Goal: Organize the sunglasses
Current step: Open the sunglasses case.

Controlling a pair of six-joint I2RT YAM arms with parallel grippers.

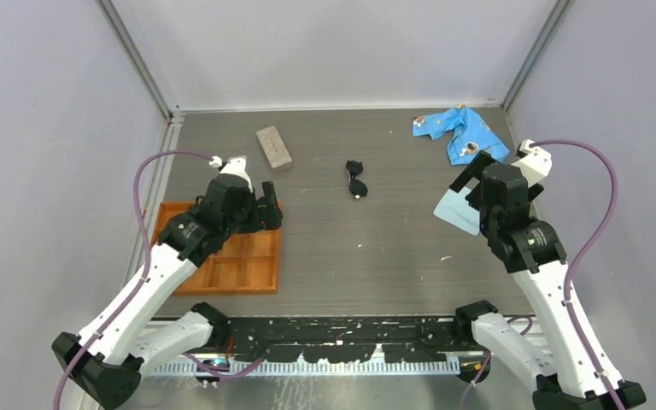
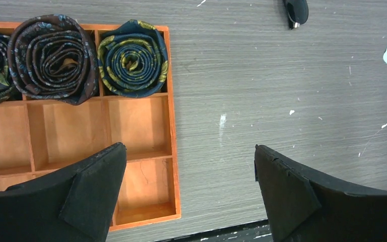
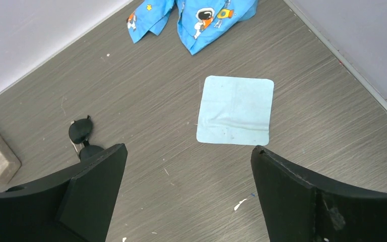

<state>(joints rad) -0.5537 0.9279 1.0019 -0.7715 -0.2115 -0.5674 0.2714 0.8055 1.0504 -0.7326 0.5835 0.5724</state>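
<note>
Under L wrist cam only, dark cloth rolls (image 2: 131,58) show in orange tray (image 2: 142,187); sunglasses (image 1: 356,179) mid-table; L fingers (image 2: 90,201), R fingers (image 3: 292,196) apart.

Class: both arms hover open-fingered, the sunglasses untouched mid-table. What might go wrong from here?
1. The sunglasses lie flat and are small and thin; the right fingers may scrape the table or press a lens.
2. The grey case lies apart and looks closed; pushing at it might slide it away.

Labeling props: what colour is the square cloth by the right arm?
Cloth: plain pale blue; best in right wrist view.
</note>
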